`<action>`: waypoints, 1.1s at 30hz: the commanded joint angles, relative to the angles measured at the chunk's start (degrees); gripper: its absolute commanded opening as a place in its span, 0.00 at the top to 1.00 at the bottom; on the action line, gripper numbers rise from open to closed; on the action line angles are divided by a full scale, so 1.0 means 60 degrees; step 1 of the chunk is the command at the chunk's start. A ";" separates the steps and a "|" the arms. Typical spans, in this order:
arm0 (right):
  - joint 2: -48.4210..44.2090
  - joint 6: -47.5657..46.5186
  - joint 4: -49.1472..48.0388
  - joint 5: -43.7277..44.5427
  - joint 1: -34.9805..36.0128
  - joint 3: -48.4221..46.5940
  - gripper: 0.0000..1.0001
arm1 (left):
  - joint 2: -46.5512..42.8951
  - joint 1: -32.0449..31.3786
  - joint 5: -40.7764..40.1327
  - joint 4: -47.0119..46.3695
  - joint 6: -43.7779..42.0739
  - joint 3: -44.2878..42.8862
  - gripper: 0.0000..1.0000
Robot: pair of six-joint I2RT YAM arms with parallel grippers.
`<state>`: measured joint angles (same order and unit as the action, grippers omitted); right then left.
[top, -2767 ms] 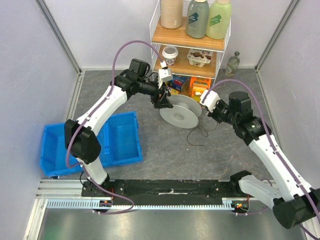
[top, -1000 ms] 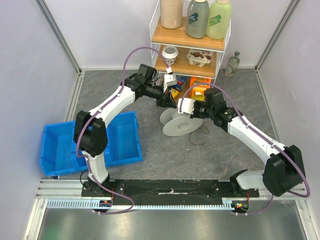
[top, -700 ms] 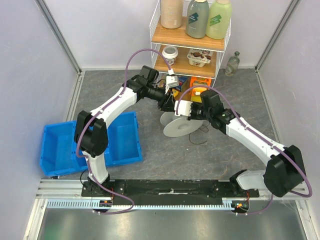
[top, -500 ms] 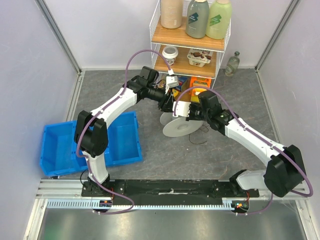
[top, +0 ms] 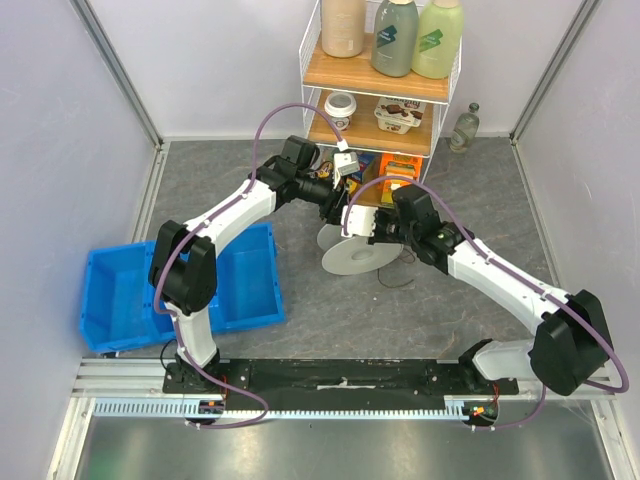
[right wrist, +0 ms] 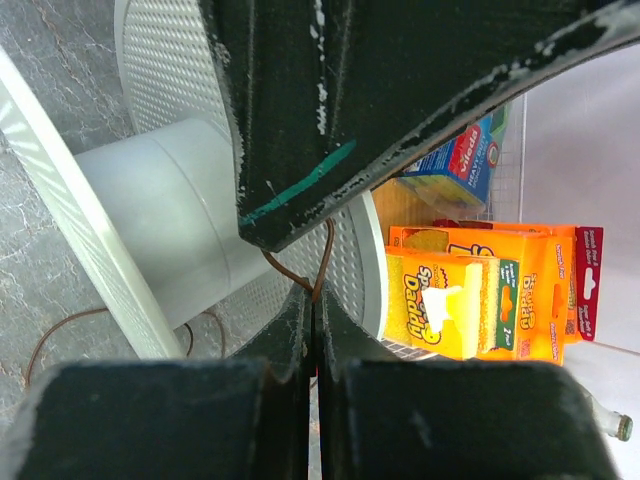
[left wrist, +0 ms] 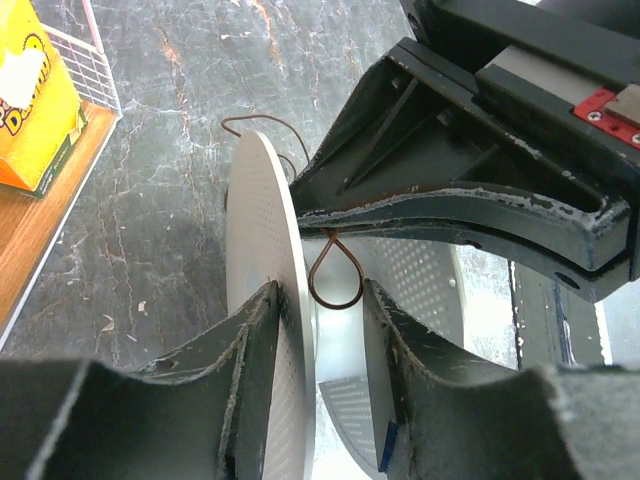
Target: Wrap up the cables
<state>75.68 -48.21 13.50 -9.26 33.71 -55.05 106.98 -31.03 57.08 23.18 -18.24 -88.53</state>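
White spool (top: 362,256) tilted on the grey surface (top: 300,325) between two arms; thin cable (left wrist: 311,283) caught at its hub.
Left tool (left wrist: 320,292) spread, its fingers (left wrist: 250,360) straddling one flange; right tool (right wrist: 311,300) pressed together, pinching the cable, which hangs in a small loop over the hub; more cable lies loose just right of the spool.

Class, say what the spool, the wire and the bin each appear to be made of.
The spool: probably plastic, matt white, with moulded perforated flanges. The wire: thin, brownish, bends into a loop; likely coated metal, unsure. The bin: likely plastic, uniform blue, slightly glossy.
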 commanded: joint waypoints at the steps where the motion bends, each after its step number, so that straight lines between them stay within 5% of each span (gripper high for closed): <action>1: -0.0162 -0.0081 -0.0447 0.0165 0.0196 0.0078 1.00 | -0.0310 -0.0205 0.0257 -0.0362 0.0433 0.0194 0.58; 8: -0.0104 0.0080 -0.0506 0.0517 0.0343 0.0019 1.00 | -0.0339 -0.0263 0.0155 -0.0538 0.0491 0.0356 0.73; 12: -0.0001 0.0314 -0.0506 0.0824 0.0430 -0.0083 1.00 | -0.0354 -0.0278 0.0140 -0.0538 0.0535 0.0370 0.63; 17: -0.0059 0.0475 -0.0696 0.1089 0.0577 0.0004 1.00 | -0.0310 -0.0380 0.0067 -0.0523 0.0550 0.0414 0.64; 27: -0.0147 0.0754 -0.0756 0.1191 0.0606 0.0005 1.00 | -0.0383 -0.0395 -0.0006 -0.0450 0.0330 0.0473 0.98; 29: -0.0162 0.0783 -0.0697 0.1278 0.0607 -0.0025 1.00 | -0.0398 -0.0396 0.0037 -0.0392 0.0272 0.0473 0.98; 31: -0.0177 0.0783 -0.0580 0.1352 0.0607 -0.0068 0.95 | -0.0427 -0.0410 0.0023 -0.0348 0.0271 0.0473 0.98; 33: -0.0235 0.0798 -0.0448 0.1469 0.0607 -0.0083 0.78 | -0.0471 -0.0395 0.0023 -0.0260 0.0213 0.0458 0.98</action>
<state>75.59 -44.07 13.32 -2.46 37.01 -54.76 106.85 -31.70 53.41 18.28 -18.15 -86.39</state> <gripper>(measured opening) 0.108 0.045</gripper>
